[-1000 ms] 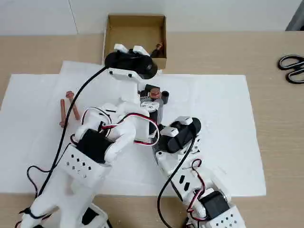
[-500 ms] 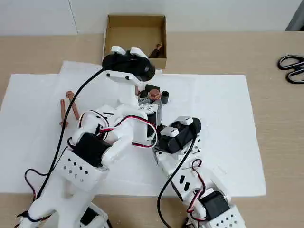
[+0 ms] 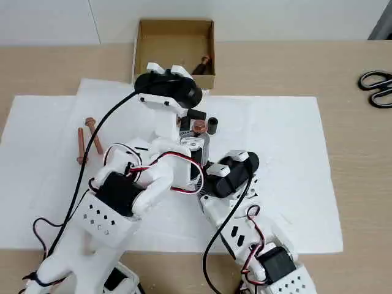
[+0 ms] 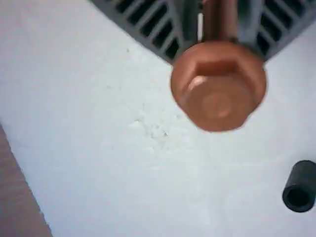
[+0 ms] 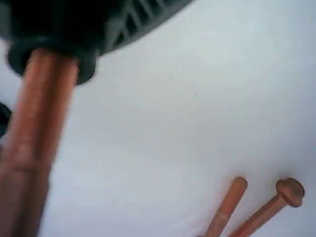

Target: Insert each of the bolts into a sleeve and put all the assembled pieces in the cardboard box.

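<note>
My left gripper (image 3: pixel 195 120) is shut on a copper bolt (image 3: pixel 199 127) just below its hex head (image 4: pixel 217 86), its grey ribbed jaws either side of the shaft. The bolt's threaded shaft (image 5: pixel 34 133) runs through a black sleeve (image 5: pixel 87 66) on which my right gripper (image 3: pixel 197 141) is shut. The two grippers meet at mid-table, in front of the cardboard box (image 3: pixel 174 23). A bolt-and-sleeve piece (image 3: pixel 202 63) lies in the box's near right corner. One loose sleeve (image 3: pixel 212 125) (image 4: pixel 299 185) stands beside the grippers. Two loose bolts (image 3: pixel 92 135) (image 5: pixel 269 207) lie at the left.
White paper (image 3: pixel 275 153) covers the wooden table under both arms. Scissors (image 3: pixel 376 87) lie at the far right edge. Black and red cables trail over the left arm. Open paper stretches to the right of the grippers.
My left arm has shifted toward the right gripper, carrying the bolt head a little nearer to it. The right arm, the loose sleeve and the loose bolts have stayed put.
</note>
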